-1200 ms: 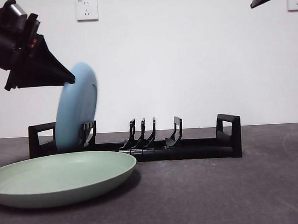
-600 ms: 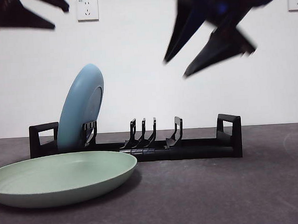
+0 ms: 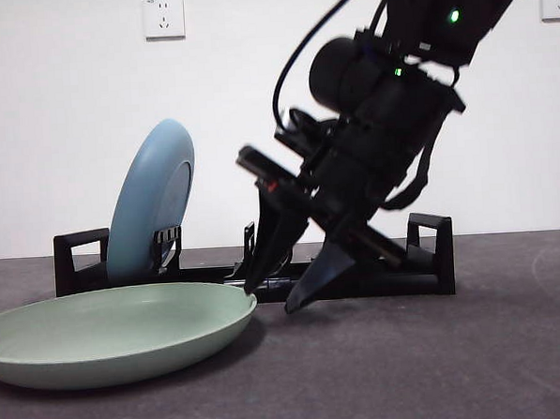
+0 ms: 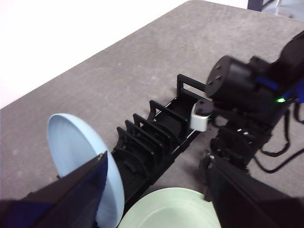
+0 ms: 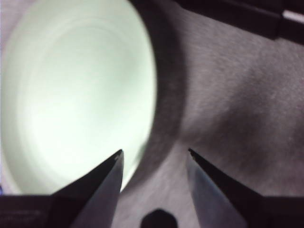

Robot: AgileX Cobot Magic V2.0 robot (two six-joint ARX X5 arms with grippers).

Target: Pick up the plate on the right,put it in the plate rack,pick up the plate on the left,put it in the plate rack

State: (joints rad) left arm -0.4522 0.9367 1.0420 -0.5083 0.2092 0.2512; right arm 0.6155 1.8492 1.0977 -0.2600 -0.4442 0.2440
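Sitting flat on the worktop [image 3: 439,370] at the far left w/ its rim toward the camera is the green plate [image 3: 117,332], nothing gripping it. Right behind it the blue plate [image 3: 151,202] stands on edge in the left end of the plate rack [image 3: 359,279], leaning a bit to the right against a prong, between the boxy end loop and the first prong pair. Rest of the rack runs off to the right w/ several curved prongs free, far end loop partly hidden by the arm.

Middle-right: right hand [image 3: 277,289] comes down at a slant from the top right corner, big and dark, jaws spread apart, tips low, just beside the green plate's right rim and in front of the rack. Wrist cam agrees: one tip over the plate's edge, the other over bare worktop, not pinching anything, can't tell if a tip is touching the rim.

Left hand [image 4: 156,190] is up high looking down on the rack, both plates & the other arm; jaws wide apart, empty.
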